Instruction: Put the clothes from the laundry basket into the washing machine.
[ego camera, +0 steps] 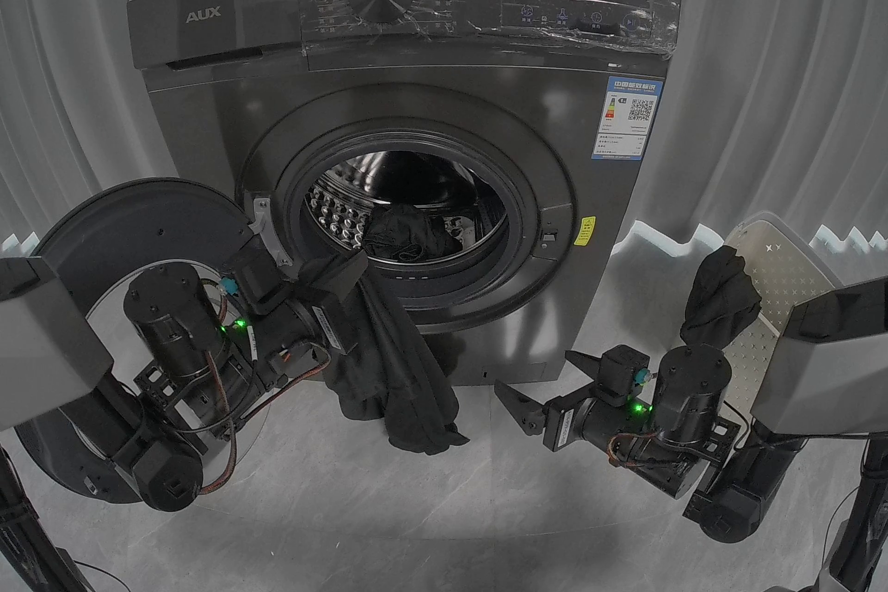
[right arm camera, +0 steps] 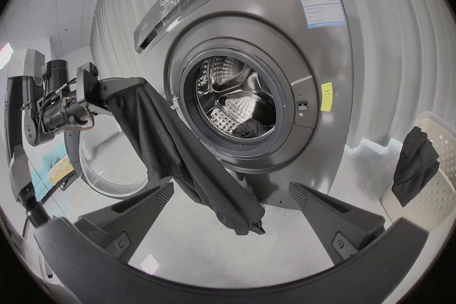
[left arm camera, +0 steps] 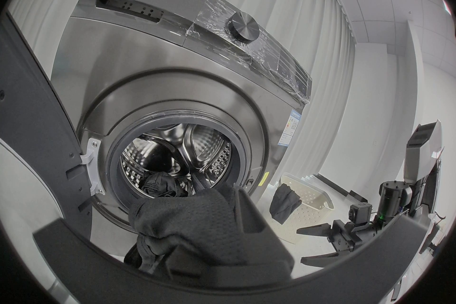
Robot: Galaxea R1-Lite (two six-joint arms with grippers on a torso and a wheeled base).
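A grey washing machine stands ahead, its door swung open to the left. A dark garment lies inside the drum. My left gripper is shut on a long black garment just at the lower left rim of the drum opening; the cloth hangs down toward the floor. In the left wrist view the black garment bunches over the fingers. My right gripper is open and holds nothing, low on the right of the machine. A white laundry basket at the right has a black cloth draped over its edge.
White curtains hang behind the machine. Grey floor lies open in front. The open door takes up the room on the left, close to my left arm.
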